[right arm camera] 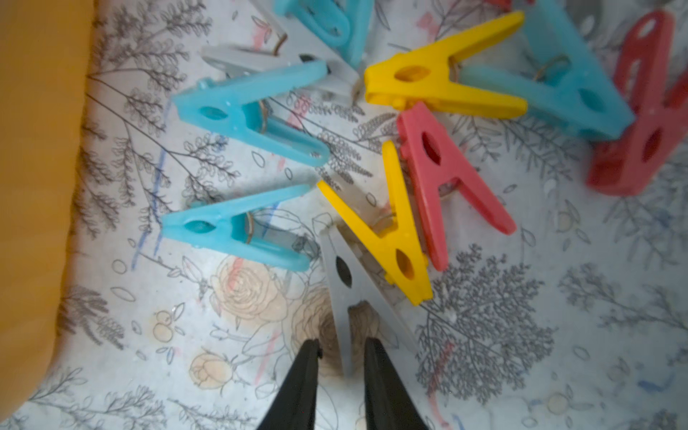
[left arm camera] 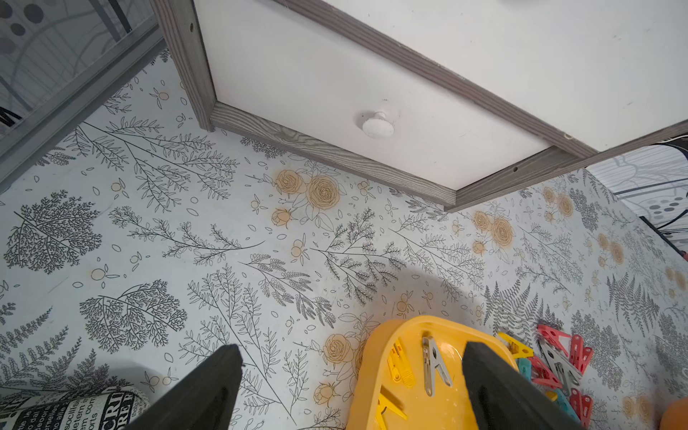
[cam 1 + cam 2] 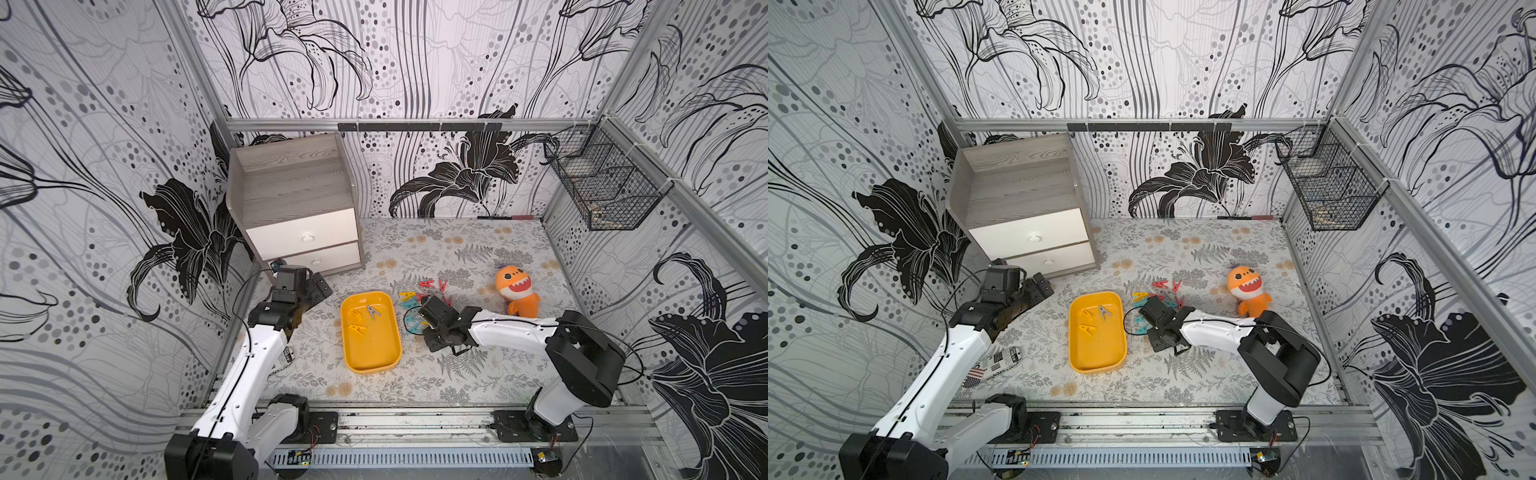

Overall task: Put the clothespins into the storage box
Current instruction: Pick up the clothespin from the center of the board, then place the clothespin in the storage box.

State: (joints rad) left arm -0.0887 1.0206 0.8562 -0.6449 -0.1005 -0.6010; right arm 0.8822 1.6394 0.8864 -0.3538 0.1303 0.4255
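Clothespins crowd ahead of the right pincer, which stands narrow astride a leg of the grey clothespin, placed to pinch it. Left pincer hangs wide.

The floral tabletop carries a drawer cabinet far left, the storage box in the middle, loose clothespins just right of it, an orange toy shark farther right — and a newsprint roll near left.

The newsprint-patterned item on the table shows large letters "CRI" and "ORE"; its smaller print is unreadable.
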